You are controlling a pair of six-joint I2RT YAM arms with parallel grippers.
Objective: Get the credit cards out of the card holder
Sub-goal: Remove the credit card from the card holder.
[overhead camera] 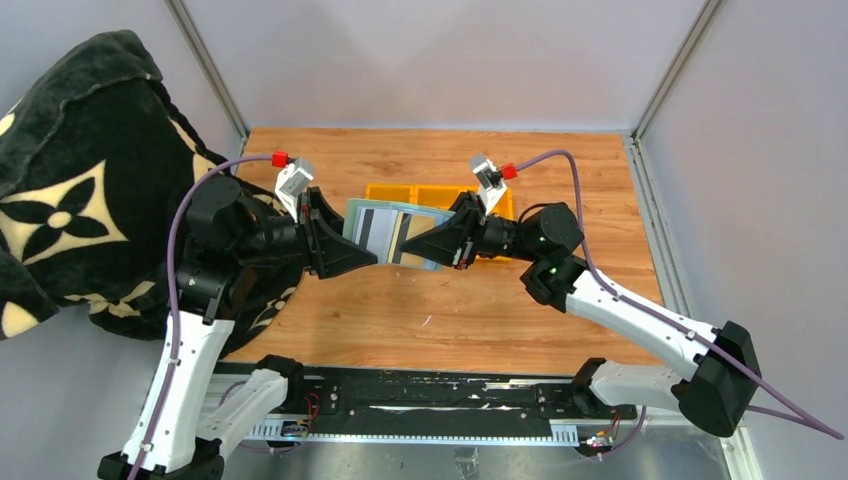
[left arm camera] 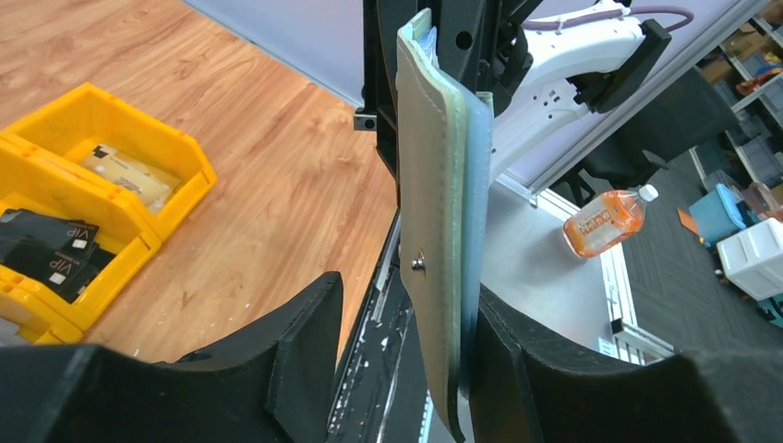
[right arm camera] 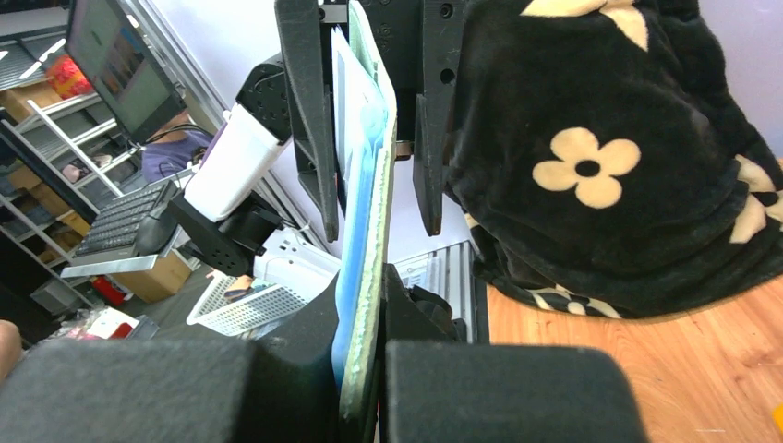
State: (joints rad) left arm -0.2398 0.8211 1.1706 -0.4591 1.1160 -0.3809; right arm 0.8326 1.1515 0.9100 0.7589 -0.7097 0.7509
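Wood-grain worktop point(overhead camera: 450, 310) lies under both arms; over its middle the right end effector point(right arm camera: 360, 305) is pinched tight on one end of the card holder point(left arm camera: 427, 166), while the left end effector point(left arm camera: 406, 309) straddles the other end, jaws parted, one pad touching. Its long axis runs left to right between them, before the yellow tray point(overhead camera: 392, 190). Only the overhead view shows the striped credit cards point(overhead camera: 377, 228); wrist views catch edges.

A yellow tray point(overhead camera: 392, 191) sits on the wooden table point(overhead camera: 480, 312), with a black flowered blanket point(overhead camera: 70, 130) at left.
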